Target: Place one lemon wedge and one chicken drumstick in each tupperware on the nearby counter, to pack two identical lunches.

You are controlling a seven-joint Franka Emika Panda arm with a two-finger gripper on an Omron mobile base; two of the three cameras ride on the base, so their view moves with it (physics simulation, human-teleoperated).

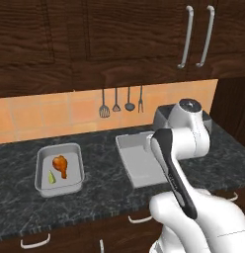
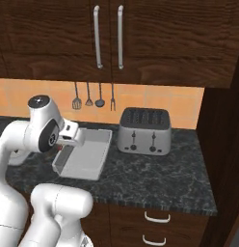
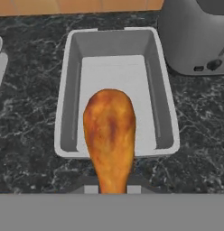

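Observation:
A glossy orange-brown chicken drumstick (image 3: 109,135) hangs in my gripper (image 3: 112,188), which is shut on its thin bone end. The fat end is over the middle of the right tupperware (image 3: 65,90), whose floor is bare. That tupperware (image 1: 137,165) lies on the dark counter (image 1: 100,192), partly behind my arm; it is also in the right base view (image 2: 95,154). The left tupperware (image 1: 41,168) holds another chicken drumstick (image 1: 61,164) and a pale lemon wedge (image 1: 52,177). My fingertips show on both sides of the held drumstick's thin end.
A silver toaster (image 2: 144,130) stands just right of the right tupperware. Kitchen utensils (image 1: 116,102) hang on the orange tiled wall behind. Dark wood cabinets (image 2: 107,38) overhang the counter. Drawers with silver handles (image 2: 157,218) sit under the counter edge.

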